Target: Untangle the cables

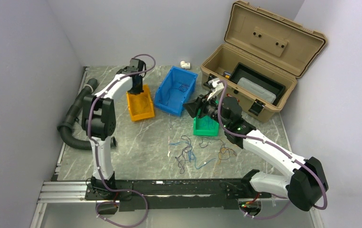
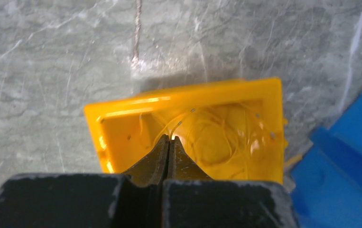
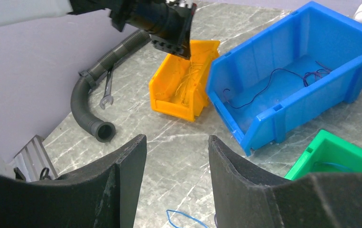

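Three bins stand on the table (image 1: 141, 142) — one yellow bin (image 2: 122, 107), one blue bin (image 3: 264, 128), one green bin (image 1: 205, 129). The cables (image 1: 202, 153) lie mostly in one loose tangle on the marble; yellow strands sit in the yellow bin, dark ones in the blue. The left gripper (image 2: 169, 142) hangs over the yellow bin, jaws pressed together; the right gripper (image 3: 176, 140) stands apart — holding nothing.

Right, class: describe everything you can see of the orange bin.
The orange bin is a small open-topped storage bin, plastic by its look, with a lowered front lip. It stands upright on the table, close beside the blue bin, on its left. Thin yellow cables coil inside. The left claw, shut, hangs over its opening.
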You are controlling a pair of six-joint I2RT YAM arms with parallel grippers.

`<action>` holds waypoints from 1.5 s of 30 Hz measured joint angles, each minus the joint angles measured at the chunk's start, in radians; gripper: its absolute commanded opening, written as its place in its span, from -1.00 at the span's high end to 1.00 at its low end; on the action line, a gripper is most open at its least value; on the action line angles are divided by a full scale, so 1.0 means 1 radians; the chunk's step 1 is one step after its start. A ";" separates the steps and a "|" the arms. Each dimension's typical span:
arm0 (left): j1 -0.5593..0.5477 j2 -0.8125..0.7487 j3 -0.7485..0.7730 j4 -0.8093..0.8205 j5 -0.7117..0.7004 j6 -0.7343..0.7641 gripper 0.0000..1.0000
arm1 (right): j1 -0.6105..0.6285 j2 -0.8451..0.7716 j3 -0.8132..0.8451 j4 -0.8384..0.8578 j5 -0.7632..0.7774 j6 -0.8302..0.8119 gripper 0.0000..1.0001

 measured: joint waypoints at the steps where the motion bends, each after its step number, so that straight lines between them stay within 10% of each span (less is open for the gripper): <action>1: -0.005 0.024 0.022 -0.007 -0.007 0.003 1.00 | 0.000 -0.003 0.000 -0.002 0.000 0.000 -0.05; 16: -0.034 0.187 0.109 -0.042 -0.117 0.037 1.00 | -0.010 -0.060 -0.017 -0.028 0.008 -0.005 -0.06; 21: -0.034 0.189 0.109 -0.023 -0.118 0.040 0.52 | -0.011 -0.060 -0.017 -0.036 0.008 -0.006 -0.09; 37: -0.034 0.027 0.121 -0.087 -0.065 0.055 0.07 | -0.048 -0.154 0.016 -0.369 0.118 -0.005 -0.23; 45: -0.037 -0.151 0.063 -0.098 -0.012 0.062 -0.63 | -0.077 -0.253 -0.003 -0.508 0.198 0.023 -0.42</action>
